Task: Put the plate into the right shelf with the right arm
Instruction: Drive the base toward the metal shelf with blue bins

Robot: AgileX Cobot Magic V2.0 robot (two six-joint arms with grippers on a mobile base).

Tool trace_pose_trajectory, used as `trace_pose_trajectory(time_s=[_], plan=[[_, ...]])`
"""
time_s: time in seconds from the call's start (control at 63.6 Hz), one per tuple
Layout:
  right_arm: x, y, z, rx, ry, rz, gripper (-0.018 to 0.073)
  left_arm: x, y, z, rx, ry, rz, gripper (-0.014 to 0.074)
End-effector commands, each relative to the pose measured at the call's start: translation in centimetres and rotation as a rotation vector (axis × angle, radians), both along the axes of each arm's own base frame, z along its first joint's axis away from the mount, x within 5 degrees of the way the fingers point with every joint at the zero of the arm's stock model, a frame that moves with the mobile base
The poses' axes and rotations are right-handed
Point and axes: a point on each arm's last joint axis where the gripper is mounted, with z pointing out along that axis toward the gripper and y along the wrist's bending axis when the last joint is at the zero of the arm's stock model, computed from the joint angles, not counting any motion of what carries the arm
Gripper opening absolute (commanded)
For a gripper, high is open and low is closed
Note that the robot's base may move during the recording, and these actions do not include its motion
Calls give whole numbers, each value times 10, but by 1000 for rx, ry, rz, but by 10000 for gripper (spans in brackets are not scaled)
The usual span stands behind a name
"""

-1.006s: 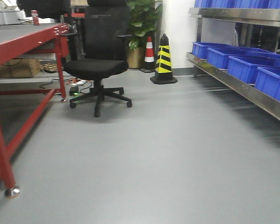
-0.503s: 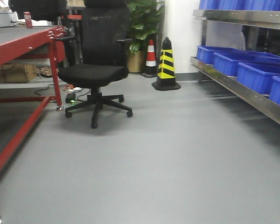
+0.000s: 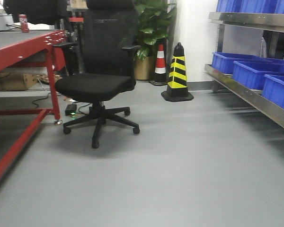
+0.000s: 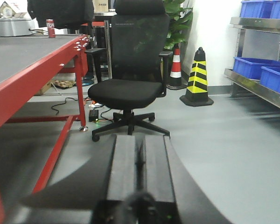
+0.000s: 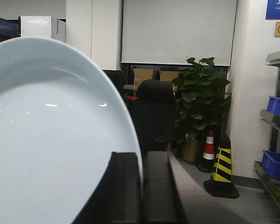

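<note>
Plate (image 5: pixel 51 140): white and glossy, standing on edge and filling the left of the right wrist view; its rim sits between two dark fingers.
Right end effector (image 5: pixel 142 158): clamped onto the plate's rim, holding it in the air, well apart from the rack.
Left end effector (image 4: pixel 141 140): fingers pressed together with only a thin seam between them, nothing held; it points over the grey floor (image 3: pixel 189 170) toward the chair.
Right shelf (image 3: pixel 246 97): steel rack along the right edge of the front view, with blue bins (image 3: pixel 248 73) in a row on its lower tier.
Office chair (image 3: pixel 97 85): black, just beside the red-framed worktop (image 3: pixel 19 47).
Cones: a black-and-yellow cone (image 3: pixel 178 73) and a red-and-white cone (image 3: pixel 160 64) stand near the wall, beside a potted plant (image 3: pixel 154 21).
</note>
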Motion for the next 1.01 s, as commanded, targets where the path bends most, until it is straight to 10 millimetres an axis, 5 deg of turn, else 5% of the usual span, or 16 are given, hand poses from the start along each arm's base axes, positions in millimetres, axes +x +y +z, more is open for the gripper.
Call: trace_pose_trajectory(time_s=[0.0,0.99], plan=[[-4,0,16,13,-103,12,55,-1,1,5,-13,-90,13,-47],[-4,0,16,13,-103,12,55,-1,1,5,-13,-90,13,-47]])
